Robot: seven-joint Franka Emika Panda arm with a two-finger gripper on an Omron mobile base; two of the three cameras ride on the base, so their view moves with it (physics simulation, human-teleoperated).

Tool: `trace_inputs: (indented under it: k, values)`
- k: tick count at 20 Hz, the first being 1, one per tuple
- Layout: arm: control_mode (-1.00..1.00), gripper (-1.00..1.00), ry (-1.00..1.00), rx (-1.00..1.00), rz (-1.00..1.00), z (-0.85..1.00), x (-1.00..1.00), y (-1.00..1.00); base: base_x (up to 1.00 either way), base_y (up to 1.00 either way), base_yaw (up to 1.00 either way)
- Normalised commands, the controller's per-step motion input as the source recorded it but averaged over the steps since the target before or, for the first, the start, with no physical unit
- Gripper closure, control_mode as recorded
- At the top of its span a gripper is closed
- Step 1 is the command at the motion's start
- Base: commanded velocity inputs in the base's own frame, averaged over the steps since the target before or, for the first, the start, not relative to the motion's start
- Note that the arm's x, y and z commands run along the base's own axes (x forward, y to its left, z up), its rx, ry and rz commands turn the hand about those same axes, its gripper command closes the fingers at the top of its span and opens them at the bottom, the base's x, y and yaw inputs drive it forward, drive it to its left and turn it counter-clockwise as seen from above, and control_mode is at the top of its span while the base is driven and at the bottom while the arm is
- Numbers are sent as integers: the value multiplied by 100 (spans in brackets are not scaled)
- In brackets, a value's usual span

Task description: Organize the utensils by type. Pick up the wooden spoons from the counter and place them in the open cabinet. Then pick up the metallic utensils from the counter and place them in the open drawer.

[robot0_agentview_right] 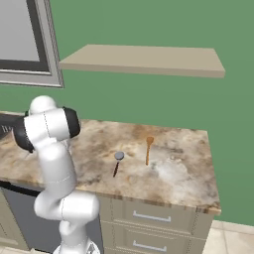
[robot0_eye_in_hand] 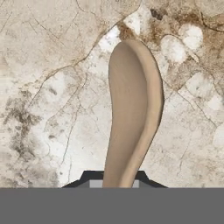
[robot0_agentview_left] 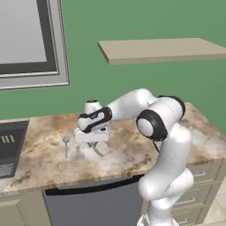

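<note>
My gripper (robot0_agentview_left: 92, 143) points down at the marbled counter (robot0_agentview_left: 44, 163), shut on a tan wooden spoon (robot0_agentview_left: 98, 151) that lies there. In the hand view the spoon's oval bowl (robot0_eye_in_hand: 133, 100) stretches away from the gripper (robot0_eye_in_hand: 118, 180), and its neck runs between the two dark fingertips. An all-grey metal spoon (robot0_agentview_left: 66, 145) lies just left of the gripper. Farther right on the counter (robot0_agentview_right: 173, 173) lie a second, orange-brown wooden spoon (robot0_agentview_right: 148, 149) and a utensil with a round grey head and black handle (robot0_agentview_right: 117, 162). The open cabinet and the open drawer are out of view.
A dark stove top (robot0_agentview_left: 11, 145) borders the counter on the left. A bare tan wall shelf (robot0_agentview_left: 163, 49) hangs above. Below the counter edge sit a grey appliance front (robot0_agentview_left: 88, 203) and beige drawer fronts with silver handles (robot0_agentview_right: 151, 217).
</note>
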Motion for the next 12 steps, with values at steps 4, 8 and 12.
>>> trace_inputs:
  k: [4,8,12]
  values:
    - [-100,100,-15,20,0,47,-29,-37,0,0,0]
    - [-100,100,-14,15,0,47,-18,-27,0,0,0]
    - [-100,100,-3,2,0,42,-5,-18,0,0,0]
